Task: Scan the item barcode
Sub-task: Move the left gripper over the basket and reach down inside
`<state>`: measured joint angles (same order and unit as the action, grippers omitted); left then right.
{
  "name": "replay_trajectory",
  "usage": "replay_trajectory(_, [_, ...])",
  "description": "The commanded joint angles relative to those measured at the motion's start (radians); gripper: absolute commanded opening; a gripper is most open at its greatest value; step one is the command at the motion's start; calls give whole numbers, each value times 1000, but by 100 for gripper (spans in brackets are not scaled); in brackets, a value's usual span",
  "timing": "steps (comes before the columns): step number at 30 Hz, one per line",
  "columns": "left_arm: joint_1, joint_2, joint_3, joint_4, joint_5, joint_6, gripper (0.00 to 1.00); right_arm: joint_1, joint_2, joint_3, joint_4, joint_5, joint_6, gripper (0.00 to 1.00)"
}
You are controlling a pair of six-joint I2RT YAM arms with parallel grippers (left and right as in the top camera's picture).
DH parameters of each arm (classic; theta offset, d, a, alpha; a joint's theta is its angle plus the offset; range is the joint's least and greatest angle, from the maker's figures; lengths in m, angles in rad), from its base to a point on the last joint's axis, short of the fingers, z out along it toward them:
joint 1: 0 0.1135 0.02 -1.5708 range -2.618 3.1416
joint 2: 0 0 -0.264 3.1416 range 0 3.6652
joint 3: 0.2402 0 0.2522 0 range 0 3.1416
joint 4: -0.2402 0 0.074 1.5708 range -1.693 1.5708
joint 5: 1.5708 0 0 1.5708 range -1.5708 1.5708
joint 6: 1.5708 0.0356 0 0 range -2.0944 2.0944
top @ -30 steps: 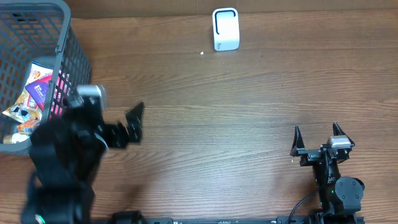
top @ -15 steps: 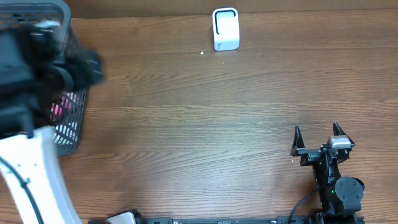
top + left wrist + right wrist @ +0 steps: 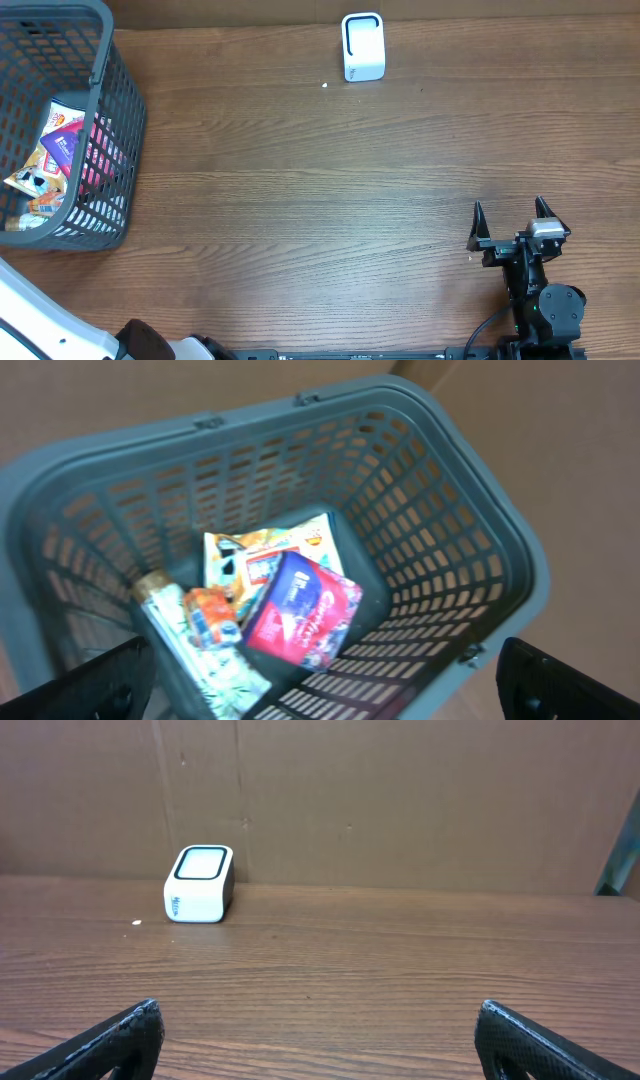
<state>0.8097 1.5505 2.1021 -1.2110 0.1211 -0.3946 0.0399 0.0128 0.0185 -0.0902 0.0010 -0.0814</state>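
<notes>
Left gripper (image 3: 330, 682), jaws wide, has swung over the upper-left grey plastic mesh basket (image 3: 126, 150), likely to grab its red packet (image 3: 300, 610); right gripper (image 3: 507, 224) waits open.

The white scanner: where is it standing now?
In the overhead view the white scanner stands near the far edge of the table, midway across, right of the gray basket. The right wrist view shows it ahead, left of centre.
</notes>
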Motion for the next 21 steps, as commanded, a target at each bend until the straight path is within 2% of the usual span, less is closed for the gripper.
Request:
replay_trajectory(1, [0, 56, 20, 7, 40, -39, 100, -1, -10, -11, 6, 5, 6, 100])
replay_trajectory(6, [-6, 187, 20, 29, -20, -39, 100, -1, -10, -11, 6, 5, 6, 100])
replay_trajectory(10, [-6, 263, 20, 21, 63, -11, 100, -1, -10, -11, 6, 5, 6, 100])
replay_trajectory(13, [-6, 325, 20, 26, 146, 97, 98, -1, -10, -11, 6, 5, 6, 100])
replay_trajectory(15, [-14, 351, 20, 22, 113, 130, 97, -1, -10, -11, 6, 5, 6, 100])
replay_trajectory(21, [-73, 390, 20, 6, -114, 129, 96, -1, -10, -11, 6, 5, 6, 100])
